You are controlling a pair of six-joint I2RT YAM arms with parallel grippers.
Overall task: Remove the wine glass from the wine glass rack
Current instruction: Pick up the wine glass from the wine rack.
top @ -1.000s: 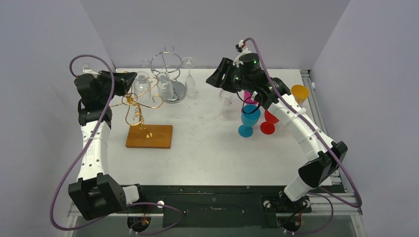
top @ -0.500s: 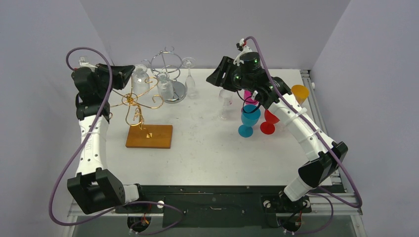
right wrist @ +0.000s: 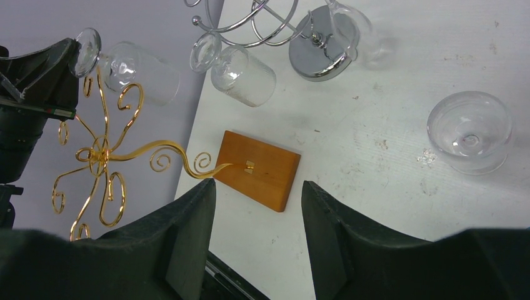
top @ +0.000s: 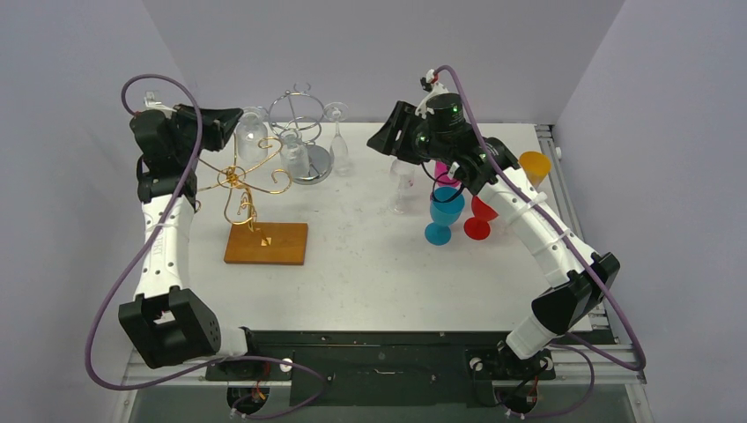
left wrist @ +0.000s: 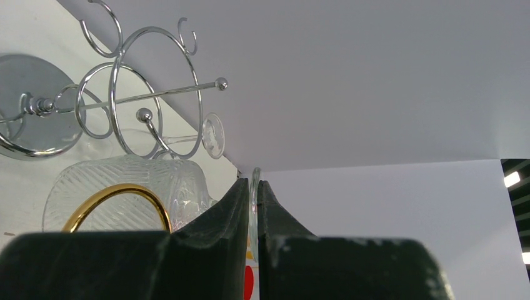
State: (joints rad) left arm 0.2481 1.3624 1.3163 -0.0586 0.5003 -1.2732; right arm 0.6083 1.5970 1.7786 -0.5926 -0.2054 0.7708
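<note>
A clear wine glass [top: 251,137] hangs upside down at the top of the gold wire rack [top: 238,189], which stands on a wooden base [top: 266,243]. My left gripper [top: 231,120] is shut on the glass's round foot; its thin edge [left wrist: 255,178] shows between the fingers [left wrist: 253,182]. A gold loop [left wrist: 119,200] crosses in front of the ribbed bowl [left wrist: 125,187]; I cannot tell if they touch. The right wrist view shows the same glass [right wrist: 140,72] and rack [right wrist: 100,153]. My right gripper [top: 388,137] is open and empty, high above the table [right wrist: 257,187].
A chrome rack [top: 299,132] holds another clear glass [top: 293,155] beside the gold one. A clear glass [top: 338,132] hangs upside down from the chrome rack's right side, another [top: 403,181] stands under my right arm. Blue [top: 445,211], red [top: 480,218], pink [top: 445,172] and orange [top: 534,165] glasses stand at right.
My left gripper has lifted and moved toward the back wall with the glass foot in it; the glass bowl rose with it. The right arm has hardly moved.
</note>
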